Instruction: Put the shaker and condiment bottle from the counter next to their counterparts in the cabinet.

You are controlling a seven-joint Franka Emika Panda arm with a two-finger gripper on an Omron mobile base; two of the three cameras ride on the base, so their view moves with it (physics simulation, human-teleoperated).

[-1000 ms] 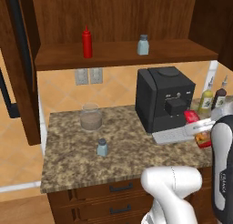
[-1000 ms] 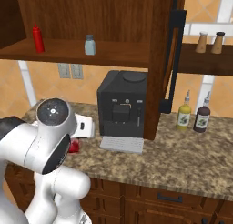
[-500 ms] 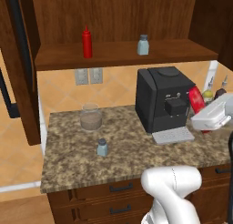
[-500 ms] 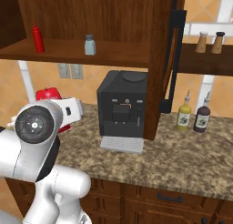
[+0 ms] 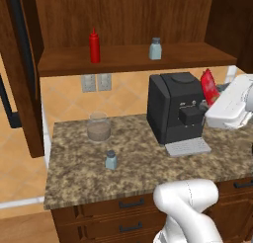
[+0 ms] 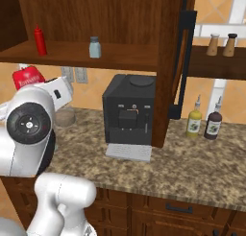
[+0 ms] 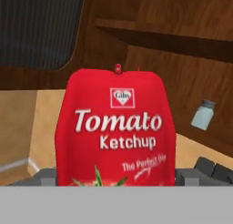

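While claw (image 7: 116, 180) pinches condiment bottle (image 7: 116, 132) aloft (shaker (image 5: 111, 160) waits on counter (image 5: 148, 173)), next: carry to cabinet (image 5: 128, 59) shelf beside squeeze bottle (image 5: 94, 46).

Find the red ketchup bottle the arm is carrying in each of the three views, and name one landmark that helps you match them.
Left base view: the ketchup bottle is at the right edge, right of the coffee machine.
Right base view: it is at the left edge, above the arm's round joint.
Hand view: it sits centre frame, label facing the camera.
Shared landmark: the shaker on the cabinet shelf.
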